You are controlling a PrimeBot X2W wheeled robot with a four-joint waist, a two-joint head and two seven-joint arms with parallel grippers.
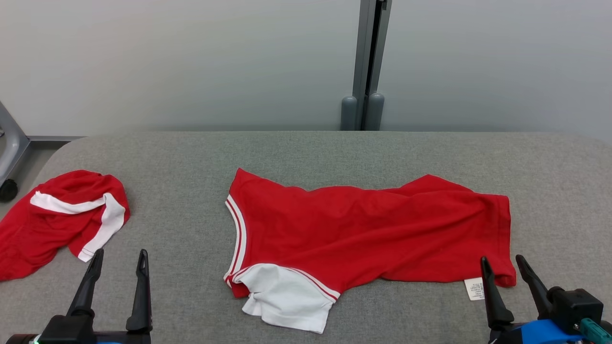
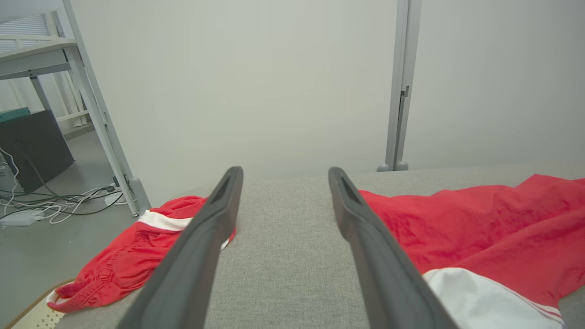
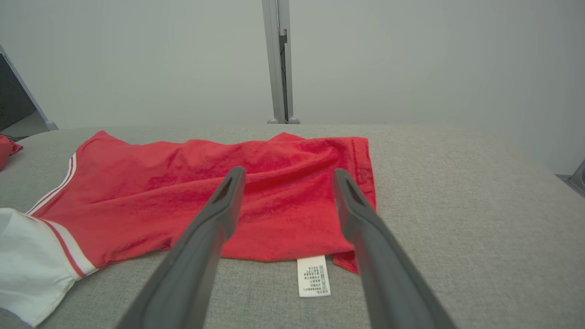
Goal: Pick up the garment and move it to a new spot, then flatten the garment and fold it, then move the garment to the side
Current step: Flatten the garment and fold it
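The garment (image 1: 373, 229), red with white trim, lies spread and rumpled mid-table (image 1: 334, 153), its label (image 1: 474, 288) at the near right hem; the left gripper (image 1: 120, 253) and right gripper (image 1: 503, 260) stand wide open, holding nothing; a second red cloth (image 1: 57, 220) lies bunched at the left edge.

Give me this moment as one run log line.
shirt: wrinkled, mid table | shorts: bunched, left edge | left gripper: open, empty | right gripper: open, empty, by label
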